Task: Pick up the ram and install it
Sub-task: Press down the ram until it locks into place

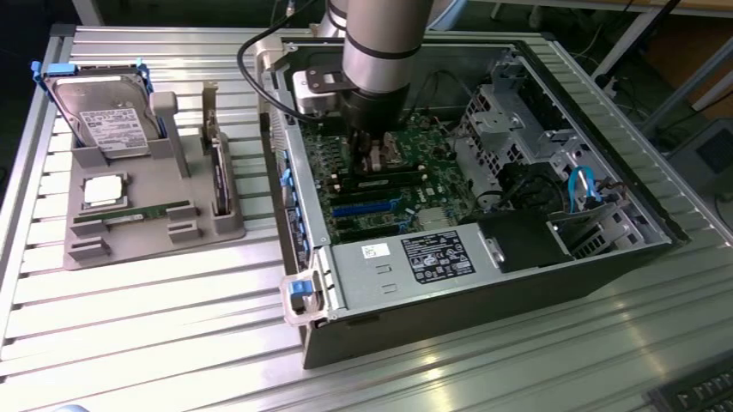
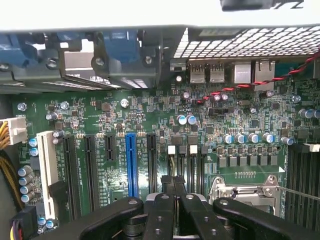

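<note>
The ram (image 1: 132, 212), a thin green stick, lies flat in a slot of the grey holder (image 1: 137, 245) on the table, at the exterior view's left. My gripper (image 1: 373, 161) is well away from it, lowered into the open computer case (image 1: 481, 283) above the green motherboard (image 1: 390, 197). In the wrist view the gripper (image 2: 175, 186) has its black fingers (image 2: 162, 210) pressed together, and I see nothing between them. Below them are the blue expansion slot (image 2: 131, 165), the black slots beside it and the metal processor socket (image 2: 245, 189). Dark memory slots (image 2: 302, 172) run beside the socket.
The holder also carries a hard drive (image 1: 109, 120), a square silver processor (image 1: 103, 190) and an upright dark expansion card (image 1: 218, 176). Inside the case are a grey power supply (image 1: 430, 257), drive cages (image 1: 516, 120) and blue cables (image 1: 582, 189). The case walls ring the arm.
</note>
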Motion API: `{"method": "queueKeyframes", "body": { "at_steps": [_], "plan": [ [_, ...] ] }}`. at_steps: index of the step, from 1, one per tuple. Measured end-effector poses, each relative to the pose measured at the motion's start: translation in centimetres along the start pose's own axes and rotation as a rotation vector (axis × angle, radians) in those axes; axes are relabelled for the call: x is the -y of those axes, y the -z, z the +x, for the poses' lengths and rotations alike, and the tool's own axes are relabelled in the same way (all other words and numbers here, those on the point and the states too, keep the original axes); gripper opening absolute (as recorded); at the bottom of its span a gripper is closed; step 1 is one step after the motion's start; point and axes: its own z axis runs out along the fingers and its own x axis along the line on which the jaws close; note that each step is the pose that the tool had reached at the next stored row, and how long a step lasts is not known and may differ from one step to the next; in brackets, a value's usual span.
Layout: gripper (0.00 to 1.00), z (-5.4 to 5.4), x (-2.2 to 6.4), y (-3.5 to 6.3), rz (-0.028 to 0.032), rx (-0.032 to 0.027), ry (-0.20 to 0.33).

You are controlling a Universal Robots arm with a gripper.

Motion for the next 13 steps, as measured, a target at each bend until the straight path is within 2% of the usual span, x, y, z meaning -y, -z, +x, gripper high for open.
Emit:
{"method": "queueKeyframes", "body": {
  "at_steps": [13],
  "plan": [
    [0.11, 0.01, -0.18, -0.59, 0.001, -0.0001, 0.0]
  ]
}}
